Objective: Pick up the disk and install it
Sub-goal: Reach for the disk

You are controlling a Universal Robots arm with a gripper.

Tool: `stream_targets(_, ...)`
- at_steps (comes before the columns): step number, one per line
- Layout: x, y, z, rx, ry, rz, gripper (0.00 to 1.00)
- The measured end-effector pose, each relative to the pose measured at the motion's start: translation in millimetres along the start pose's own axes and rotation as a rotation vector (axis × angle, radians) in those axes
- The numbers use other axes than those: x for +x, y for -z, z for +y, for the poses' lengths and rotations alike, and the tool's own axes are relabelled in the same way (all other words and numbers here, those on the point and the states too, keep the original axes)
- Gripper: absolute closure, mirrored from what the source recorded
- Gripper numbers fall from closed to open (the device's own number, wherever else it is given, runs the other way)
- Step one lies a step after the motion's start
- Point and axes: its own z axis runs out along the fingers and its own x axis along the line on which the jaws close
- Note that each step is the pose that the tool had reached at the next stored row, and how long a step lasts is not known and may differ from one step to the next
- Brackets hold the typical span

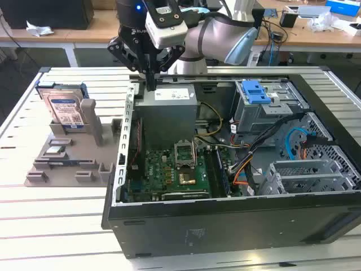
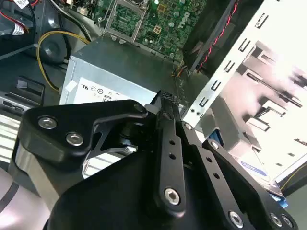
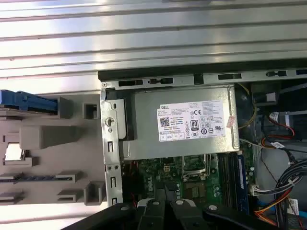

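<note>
A flat silver hard disk with a white-and-blue label and blue plastic carrier rails is seen standing upright in a grey plastic holder on the slatted metal table. It is placed at the exterior view's left, just outside the open black computer case. The arm's black gripper is held above the grey metal power-supply box with a white label, at the corner of the case nearest the holder and well apart from the disk. In the second wrist view its fingers are seen pressed together, with nothing clasped between them. The green circuit board is left exposed inside the case. Neither part of the job is judged to have been done: the disk has not been lifted from its holder, nor has it been brought into the case, so both pick-up and installation are left.
</note>
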Motion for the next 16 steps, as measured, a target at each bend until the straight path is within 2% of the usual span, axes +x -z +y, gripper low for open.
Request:
stream_targets(9,42.7,1.2,-3.2,0.0001,0.000,0.0001,0.90)
stream_targets(15,55.2,1.5,-4.1,0.0000,0.000,0.0001,0.90)
stream_targets(16,60.6,1.6,-4.6,0.0000,0.000,0.0000,0.90)
